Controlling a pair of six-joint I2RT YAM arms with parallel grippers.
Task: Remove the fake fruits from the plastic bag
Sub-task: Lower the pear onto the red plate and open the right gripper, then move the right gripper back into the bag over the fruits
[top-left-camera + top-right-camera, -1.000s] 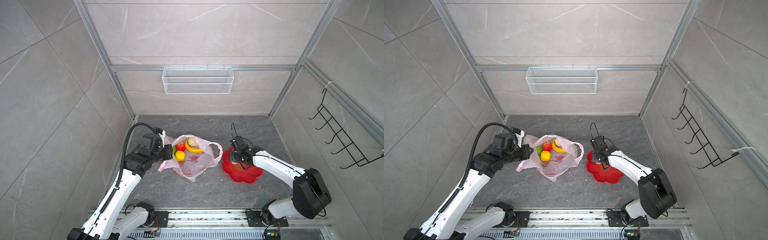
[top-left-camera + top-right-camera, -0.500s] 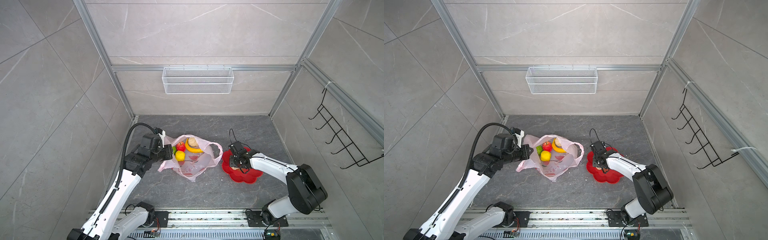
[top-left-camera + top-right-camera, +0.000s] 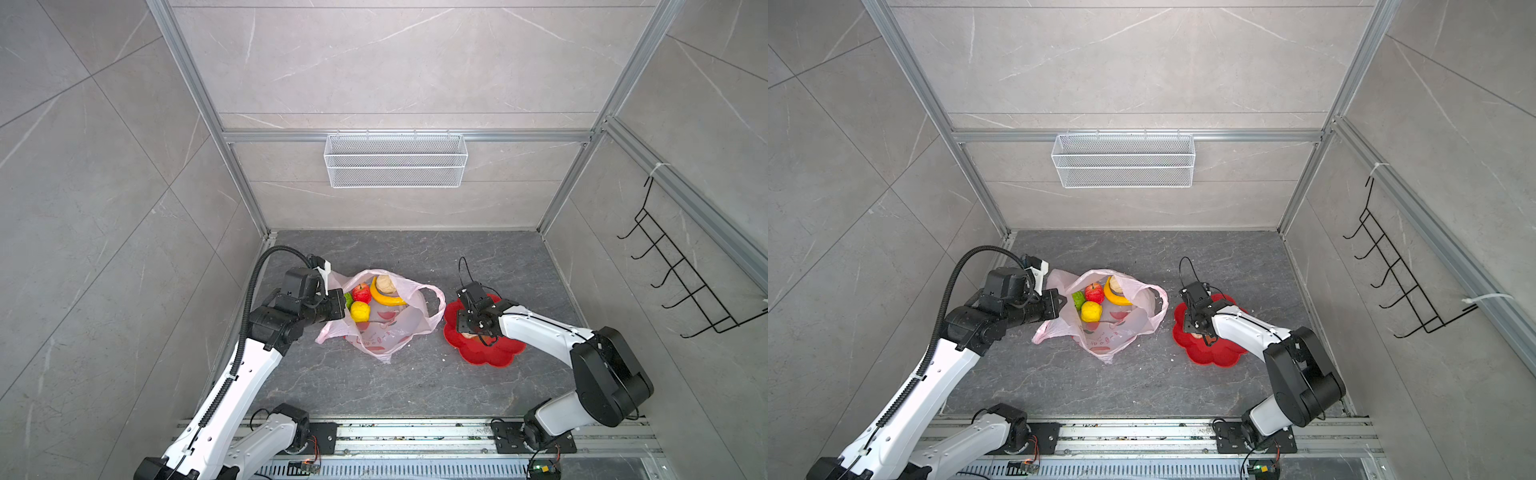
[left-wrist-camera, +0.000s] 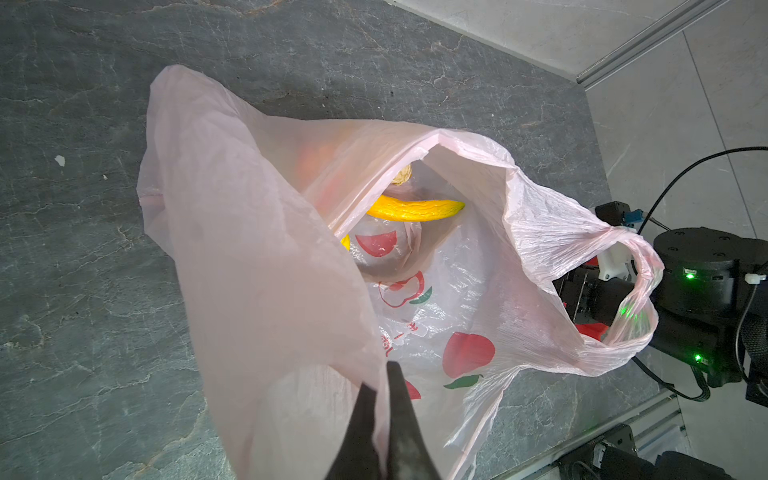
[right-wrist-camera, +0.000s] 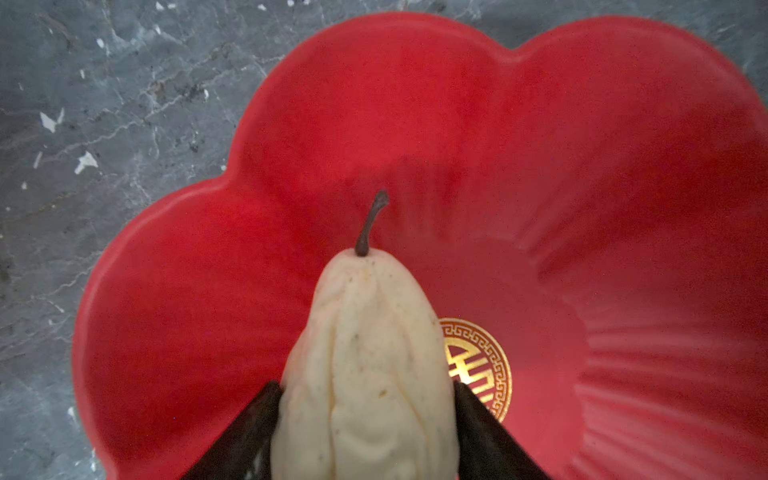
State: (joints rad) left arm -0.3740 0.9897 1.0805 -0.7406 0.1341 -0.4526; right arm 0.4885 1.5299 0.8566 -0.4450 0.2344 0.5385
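The plastic bag lies open on the floor, and my left gripper is shut on its near rim, holding the mouth up. Inside lie fake fruits: a yellow banana, a beige knobbly lump, a red ball, a yellow ball and a green one. Over the red flower-shaped dish, my right gripper has a beige pear-shaped fake fruit between its fingers, both touching its sides.
Grey walls close in the dark stone floor on three sides. On the back wall hangs a white wire basket, and a black hook rack is fixed to the right wall. A metal rail runs along the front edge.
My right gripper has come down over the bag side of the red dish with the beige fruit. The left gripper and the bag have not moved.
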